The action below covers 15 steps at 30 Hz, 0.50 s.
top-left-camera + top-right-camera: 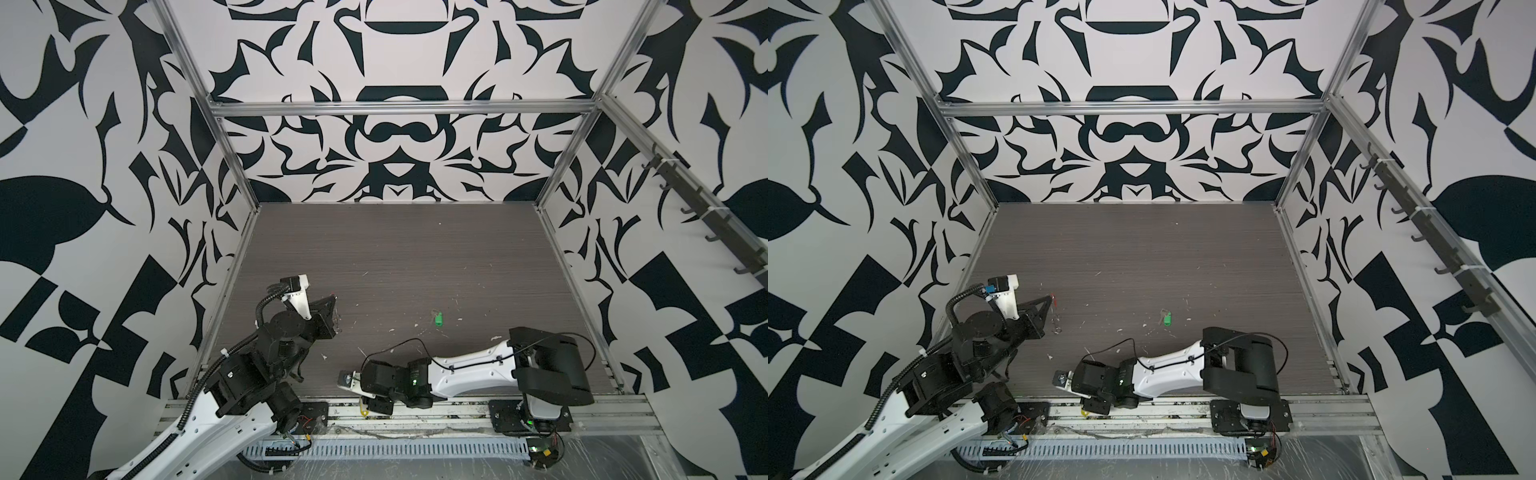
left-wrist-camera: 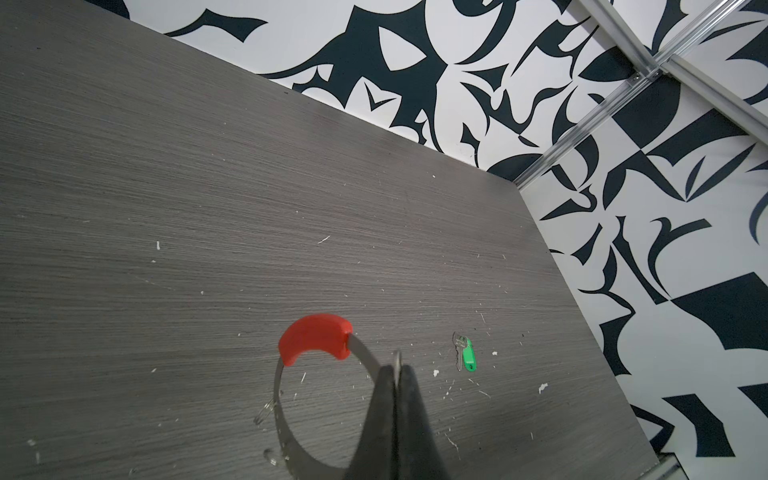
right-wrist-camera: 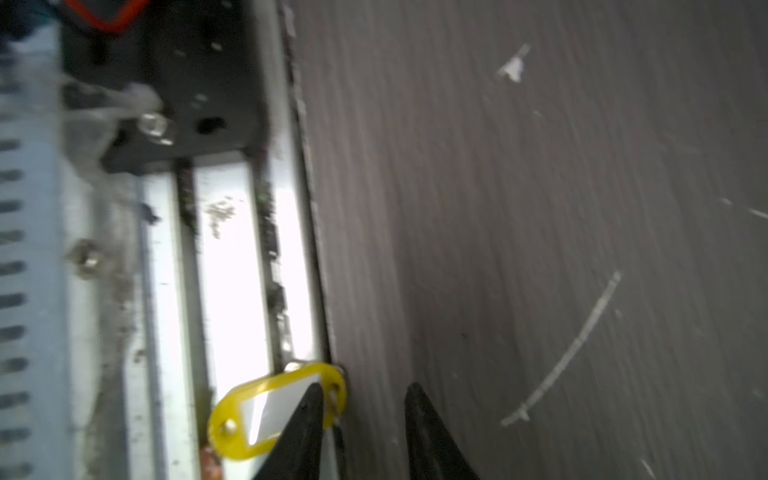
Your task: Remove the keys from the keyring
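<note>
Nearest the onlooker, a slotted cable duct point(image 1: 395, 449) and an aluminium rail point(image 3: 232, 270) border the grey worktop point(image 2: 249, 208). The yellow-tagged key point(image 3: 278, 409) lies across the rail's edge, free of the hoop; little but its tag shows. The right gripper point(image 3: 365, 386) hangs low over it with its fingers point(image 3: 419, 415) moderately apart and bare worktop showing in the gap. One finger overlaps the tag, and nothing is gripped between the two. In both top views the right wrist hides these fingers. Further in, the left gripper point(image 2: 397, 374) has its fingers pressed together on the thin grey band of the keyring point(image 2: 365, 353), near its red sleeve point(image 2: 313, 338). Two small split rings point(image 2: 264, 411) hang on the hoop. Beyond, the green-tagged key point(image 1: 437, 319) lies flat and apart among white flecks point(image 2: 542, 388). Patterned walls point(image 1: 395, 54) close the rear.
</note>
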Motion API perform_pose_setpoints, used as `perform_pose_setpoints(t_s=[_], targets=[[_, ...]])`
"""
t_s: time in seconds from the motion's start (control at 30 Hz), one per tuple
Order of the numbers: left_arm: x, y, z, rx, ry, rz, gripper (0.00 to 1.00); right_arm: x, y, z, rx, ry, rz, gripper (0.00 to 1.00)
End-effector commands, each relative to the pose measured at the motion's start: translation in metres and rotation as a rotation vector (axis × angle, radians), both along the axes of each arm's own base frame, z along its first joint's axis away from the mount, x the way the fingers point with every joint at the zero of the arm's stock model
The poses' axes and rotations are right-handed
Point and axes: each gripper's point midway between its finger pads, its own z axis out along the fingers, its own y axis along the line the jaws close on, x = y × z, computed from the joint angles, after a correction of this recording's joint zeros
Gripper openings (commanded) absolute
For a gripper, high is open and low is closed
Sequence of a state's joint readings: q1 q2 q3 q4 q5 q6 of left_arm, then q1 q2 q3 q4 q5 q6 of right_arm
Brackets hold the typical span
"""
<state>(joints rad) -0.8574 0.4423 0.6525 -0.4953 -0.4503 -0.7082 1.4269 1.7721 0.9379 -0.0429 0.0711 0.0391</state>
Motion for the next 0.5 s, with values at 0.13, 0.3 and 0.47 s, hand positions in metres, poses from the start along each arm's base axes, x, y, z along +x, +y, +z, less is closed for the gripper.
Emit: perform_pose_setpoints(t_s=[0.13, 0.3, 0.47], targets=[[0.000, 0.006, 0.015, -0.016, -0.030, 0.020, 0.00, 0.071, -0.059, 0.005, -0.090, -0.131, -0.339, 0.29], [0.000, 0.008, 0.017, -0.018, -0.034, 0.025, 0.00, 0.056, -0.048, 0.032, 0.069, -0.077, -0.251, 0.44], [-0.001, 0.012, 0.022, -0.025, -0.048, 0.041, 0.00, 0.007, -0.016, 0.048, 0.174, 0.069, -0.018, 0.55]])
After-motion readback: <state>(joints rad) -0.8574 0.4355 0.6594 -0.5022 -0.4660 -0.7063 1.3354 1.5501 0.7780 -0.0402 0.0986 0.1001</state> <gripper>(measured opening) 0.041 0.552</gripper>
